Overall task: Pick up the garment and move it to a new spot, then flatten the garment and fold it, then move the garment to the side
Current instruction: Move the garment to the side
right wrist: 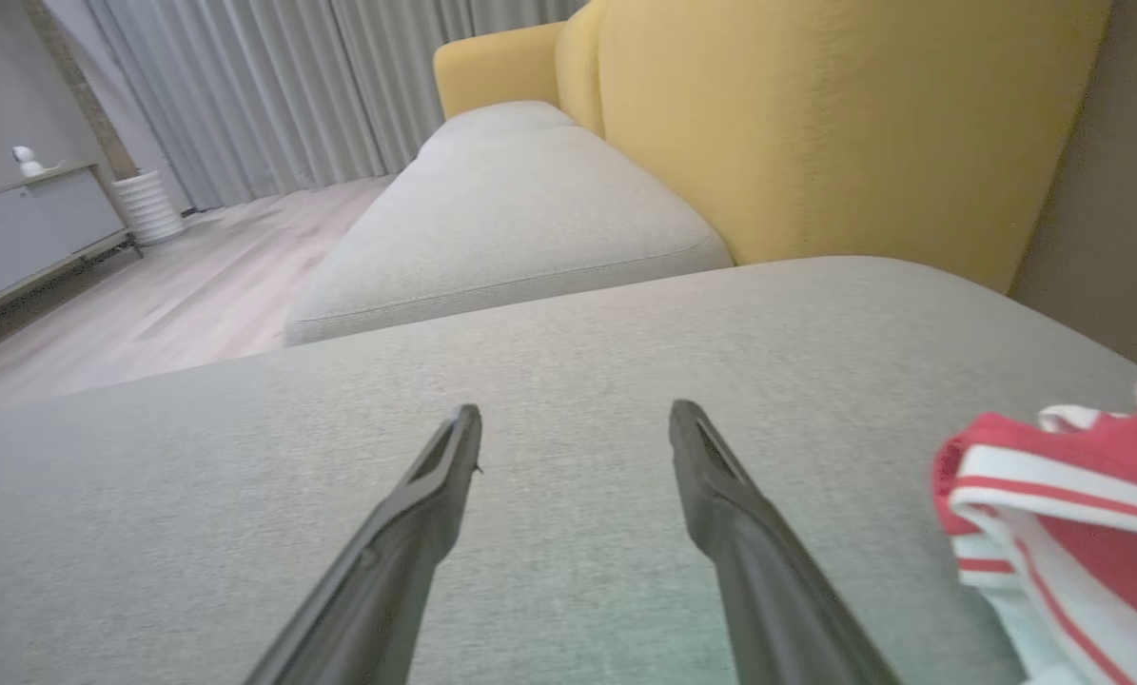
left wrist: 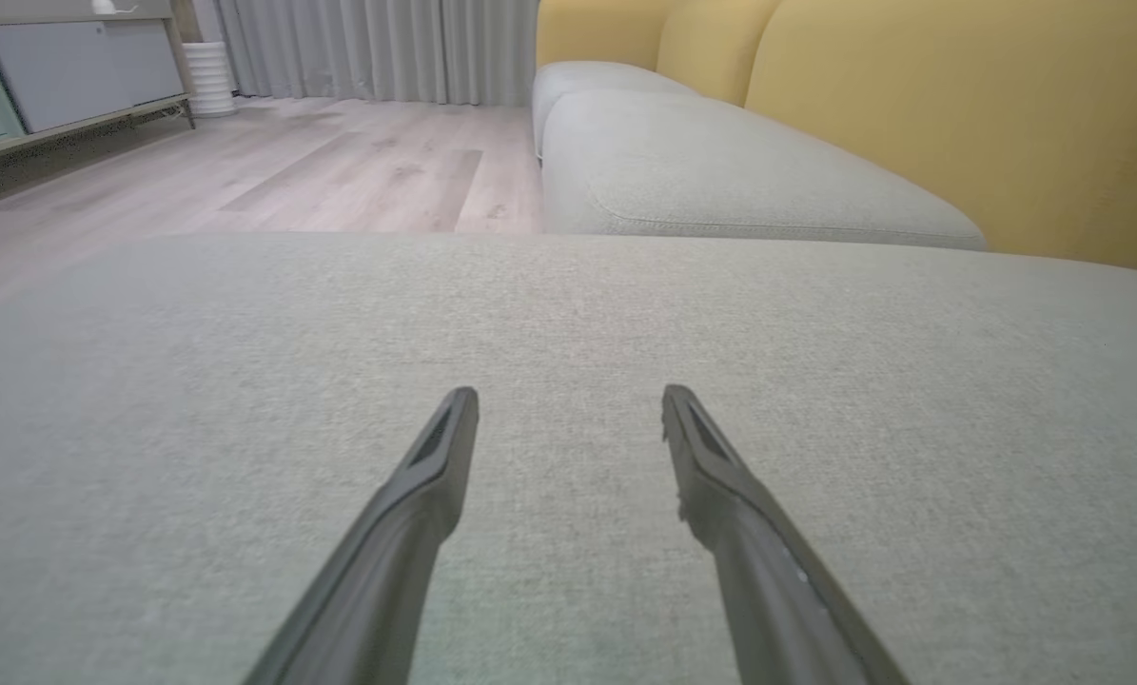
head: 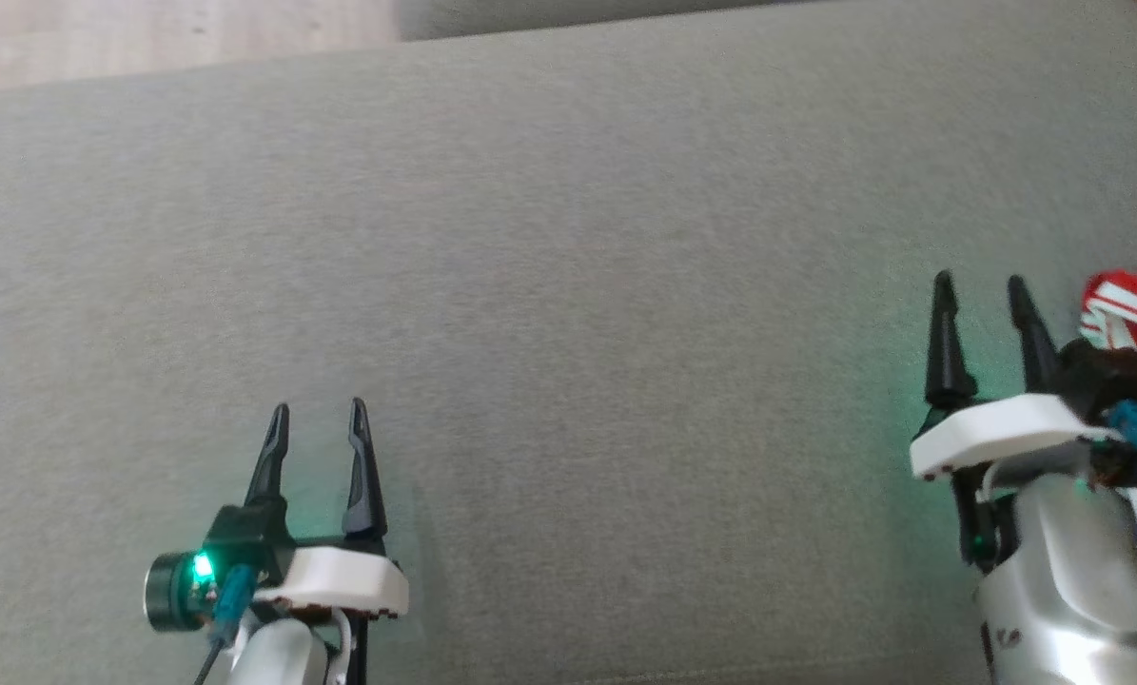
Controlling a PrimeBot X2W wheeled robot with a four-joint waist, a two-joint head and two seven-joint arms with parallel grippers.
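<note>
Status: left gripper (head: 319,407) near-left, fingers spread wide, nothing between them, above bare grey cushion (head: 568,238). Right gripper (head: 979,279) near-right, a bit farther in, also wide and empty. Garment (head: 1134,304), red with white stripes, lies bunched on the cushion at its right edge, just right of the right gripper, fingers clear of it. Farther: second seat cushion (right wrist: 511,219), yellow backrest (right wrist: 815,124) on the right, wood floor (left wrist: 292,162) on the left, grey curtains (left wrist: 378,48) at the far wall.

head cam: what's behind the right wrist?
The red-and-white striped garment, lying on the grey cushion beside the open right gripper. The arm covers part of it and the frame edge cuts it off. Fold state unclear.
</note>
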